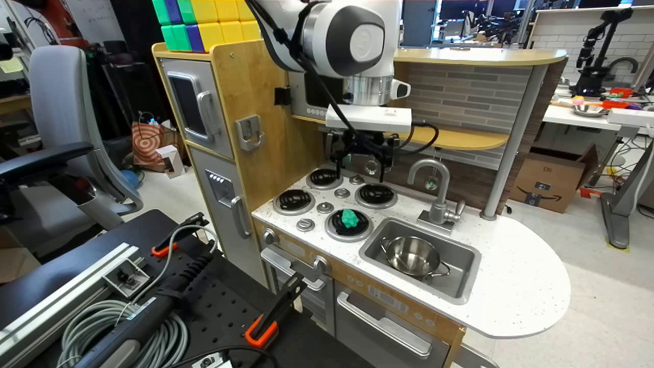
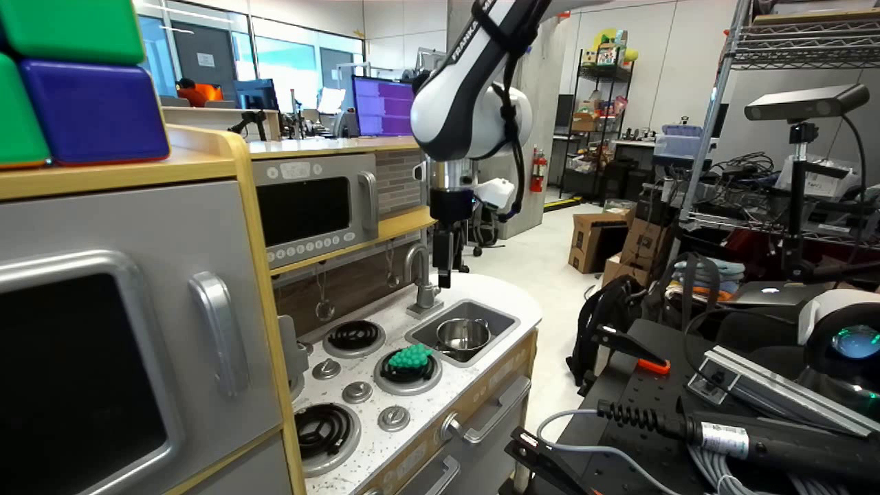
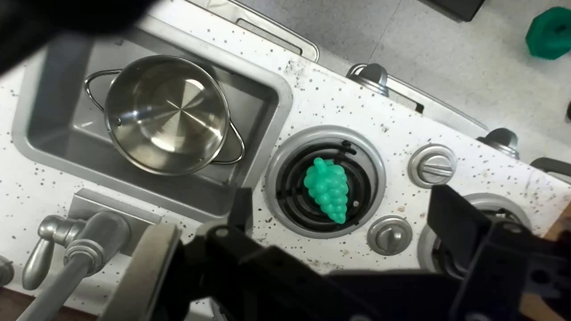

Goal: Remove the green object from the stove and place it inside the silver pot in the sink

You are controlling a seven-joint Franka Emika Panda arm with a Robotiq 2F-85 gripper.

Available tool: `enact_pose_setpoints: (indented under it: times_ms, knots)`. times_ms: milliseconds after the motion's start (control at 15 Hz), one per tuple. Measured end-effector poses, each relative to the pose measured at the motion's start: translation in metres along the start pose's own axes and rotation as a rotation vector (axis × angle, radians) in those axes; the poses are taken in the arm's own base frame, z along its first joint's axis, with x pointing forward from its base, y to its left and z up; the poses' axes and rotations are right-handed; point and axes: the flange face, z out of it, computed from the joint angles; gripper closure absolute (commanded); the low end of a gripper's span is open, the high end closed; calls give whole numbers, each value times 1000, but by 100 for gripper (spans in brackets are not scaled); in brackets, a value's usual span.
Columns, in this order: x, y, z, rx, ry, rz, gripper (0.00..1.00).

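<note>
On a stove burner, green grape bunch, silver pot in the sink, gripper overhead — spread wide.

The FRANKA-marked white arm has black cables and pincer.

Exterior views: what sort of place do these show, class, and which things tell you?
Probably a robotics lab, not a real kitchen: a robot arm hangs over a toy kitchen, and a camera sits on a black stand.
</note>
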Motion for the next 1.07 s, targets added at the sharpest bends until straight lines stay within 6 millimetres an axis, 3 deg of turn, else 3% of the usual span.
enact_pose_setpoints:
  times_ms: [267, 533, 733, 1067]
  knots:
    - [17, -2, 53, -59, 54, 49, 0]
    - [26, -9, 86, -150, 161, 4, 0]
    - [28, -14, 99, -184, 208, -22, 0]
    - [25, -10, 97, -206, 164, -136, 0]
